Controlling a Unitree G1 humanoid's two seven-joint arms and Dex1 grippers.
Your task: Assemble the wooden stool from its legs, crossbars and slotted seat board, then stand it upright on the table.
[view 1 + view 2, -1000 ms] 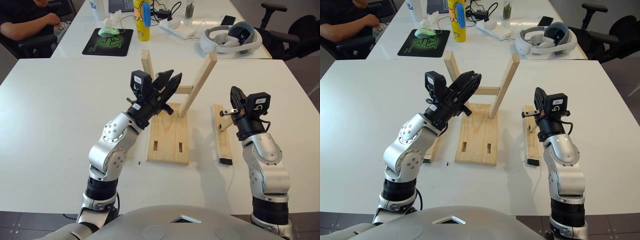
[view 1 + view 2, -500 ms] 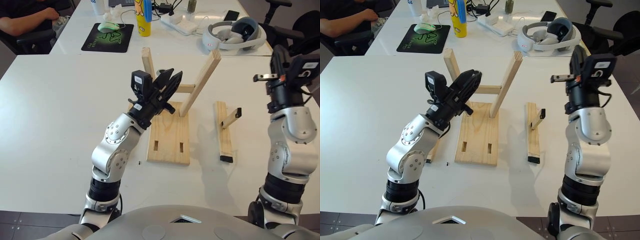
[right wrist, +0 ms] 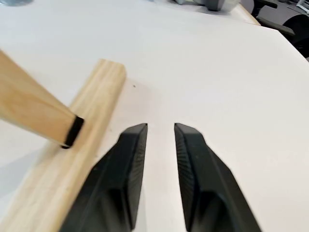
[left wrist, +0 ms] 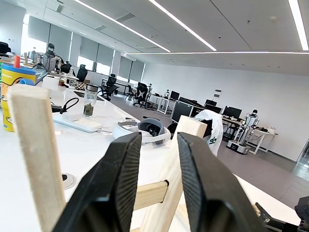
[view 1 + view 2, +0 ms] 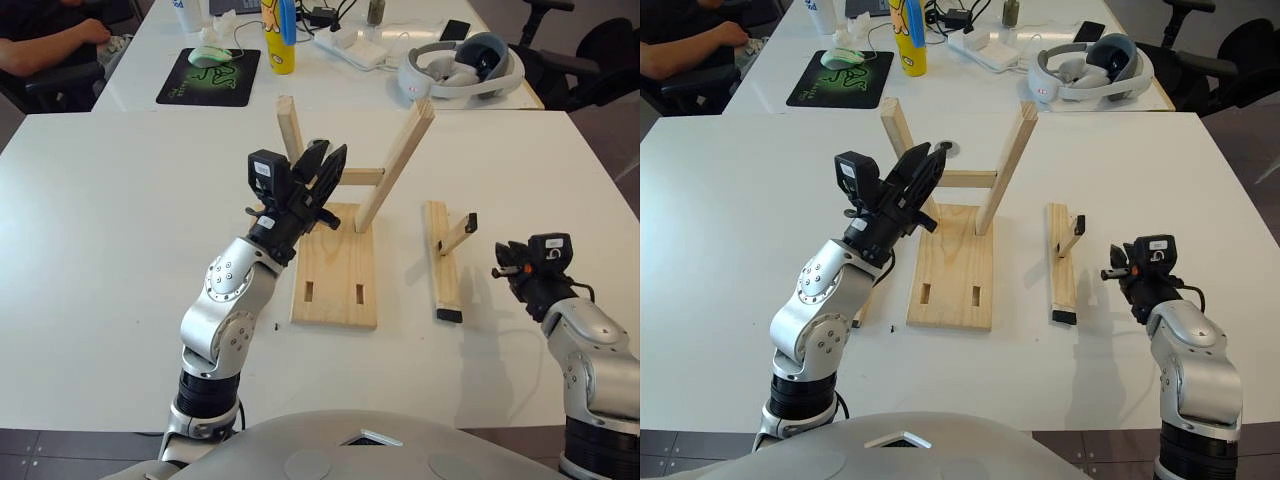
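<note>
The slotted seat board (image 5: 335,268) lies flat on the white table. Two legs stand tilted on its far end, the left leg (image 5: 291,125) and the right leg (image 5: 397,163), joined by a crossbar (image 5: 364,177). My left gripper (image 5: 328,160) hovers open just in front of that crossbar, which shows between its fingers (image 4: 124,174) with nothing held. A loose leg (image 5: 441,268) lies flat to the right with a short dark-tipped crossbar (image 5: 462,234) sticking up from it. My right gripper (image 5: 499,270) is low over the table right of the loose leg (image 3: 72,159), open and empty.
Another wooden piece (image 5: 861,312) lies under my left arm. The far table holds a mouse pad (image 5: 207,76), a yellow bottle (image 5: 278,22), a power strip (image 5: 350,44) and a VR headset. Bare table stretches to the left and right.
The right arm, raised high half a second ago, has dropped low to the table right of the loose leg. The left gripper stays by the crossbar.
</note>
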